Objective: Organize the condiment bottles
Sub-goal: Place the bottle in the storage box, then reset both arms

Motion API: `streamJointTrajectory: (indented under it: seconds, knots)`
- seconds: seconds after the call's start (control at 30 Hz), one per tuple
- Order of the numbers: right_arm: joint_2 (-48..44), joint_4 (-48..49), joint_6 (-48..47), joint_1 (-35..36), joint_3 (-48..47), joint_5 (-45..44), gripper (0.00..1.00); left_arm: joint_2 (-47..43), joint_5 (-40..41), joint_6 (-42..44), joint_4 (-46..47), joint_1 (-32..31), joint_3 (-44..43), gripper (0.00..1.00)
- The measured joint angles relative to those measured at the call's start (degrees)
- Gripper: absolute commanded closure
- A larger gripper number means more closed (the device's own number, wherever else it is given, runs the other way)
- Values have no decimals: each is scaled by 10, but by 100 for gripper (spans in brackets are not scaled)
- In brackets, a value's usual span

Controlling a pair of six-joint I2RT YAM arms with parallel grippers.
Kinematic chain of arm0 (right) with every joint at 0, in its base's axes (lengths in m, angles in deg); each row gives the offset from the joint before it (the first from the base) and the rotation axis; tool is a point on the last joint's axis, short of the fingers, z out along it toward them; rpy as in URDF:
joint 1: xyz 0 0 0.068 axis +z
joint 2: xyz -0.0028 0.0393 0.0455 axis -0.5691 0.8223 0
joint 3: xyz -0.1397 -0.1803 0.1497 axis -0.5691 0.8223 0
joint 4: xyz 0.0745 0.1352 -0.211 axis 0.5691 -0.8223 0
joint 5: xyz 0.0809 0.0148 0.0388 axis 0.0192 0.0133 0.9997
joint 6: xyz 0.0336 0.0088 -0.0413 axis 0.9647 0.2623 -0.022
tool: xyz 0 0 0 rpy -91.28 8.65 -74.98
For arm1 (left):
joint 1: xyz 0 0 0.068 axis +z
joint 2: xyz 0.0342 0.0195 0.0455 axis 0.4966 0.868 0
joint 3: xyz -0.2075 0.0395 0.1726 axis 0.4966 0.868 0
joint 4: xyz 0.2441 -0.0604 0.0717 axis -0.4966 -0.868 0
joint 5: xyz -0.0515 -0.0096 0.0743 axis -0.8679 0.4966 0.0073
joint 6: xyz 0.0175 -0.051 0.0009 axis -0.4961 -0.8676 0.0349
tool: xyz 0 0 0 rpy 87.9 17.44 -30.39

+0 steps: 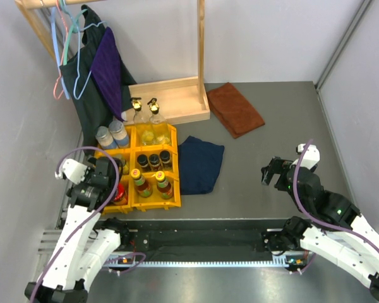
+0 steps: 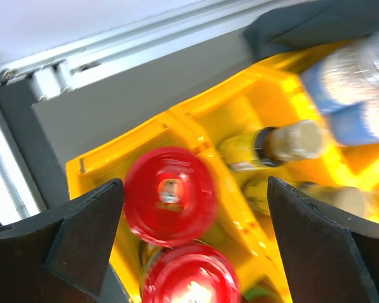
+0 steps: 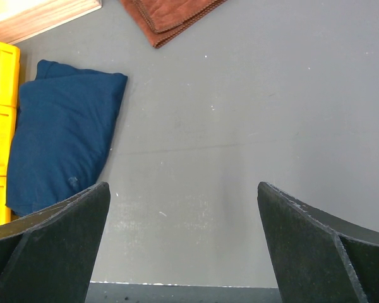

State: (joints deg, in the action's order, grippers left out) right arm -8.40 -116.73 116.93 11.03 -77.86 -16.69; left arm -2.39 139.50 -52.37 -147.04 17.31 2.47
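The condiment bottles stand in yellow bins (image 1: 172, 136) at the table's left. Two clear gold-topped bottles (image 1: 145, 108) are at the back, pale-lidded jars (image 1: 112, 134) beside them, dark black-capped bottles (image 1: 149, 160) in the middle, and yellow-capped sauce bottles (image 1: 150, 182) in front. My left gripper (image 1: 105, 172) hovers open over the front left compartment. In the left wrist view the gripper (image 2: 196, 233) has two red-lidded jars (image 2: 169, 196) between its wide-apart fingers (image 2: 82, 233), touching neither. My right gripper (image 1: 272, 172) is open above bare table, and in the right wrist view (image 3: 183, 240) it holds nothing.
A folded blue cloth (image 1: 200, 164) lies just right of the bins. A brown cloth (image 1: 237, 108) lies at the back. A wooden rack base (image 1: 177, 101) stands behind the bins, with dark and purple clothes (image 1: 98, 69) hanging on its left. Grey walls close in both sides.
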Motion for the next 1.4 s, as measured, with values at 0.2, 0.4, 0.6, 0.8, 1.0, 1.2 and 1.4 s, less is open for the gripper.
streamJointTrajectory:
  seconds: [0.2, 0.4, 0.6, 0.8, 1.0, 1.2, 1.4]
  knots:
    - [2, 0, 0, 0, 0, 0, 1, -22, -19, 69, -2, 0, -84, 1]
    - [12, 0, -1, 0, 0, 3, 1, -21, -72, 160, 14, 0, -143, 1]
    - [31, 2, -5, 0, -1, 9, 1, 33, -219, 280, 78, -1, -156, 1]
    - [59, 10, -5, 0, -2, 20, 1, 55, -354, 346, 165, -18, -162, 1]
    - [82, 14, -4, 0, -6, 31, 1, 143, -324, 382, 228, -191, -236, 1]
    - [96, 17, -2, 0, -18, 35, 1, 263, -216, 391, 266, -368, -274, 1]
    - [96, 16, 2, 0, -18, 35, 1, 305, -163, 387, 286, -422, -274, 1]
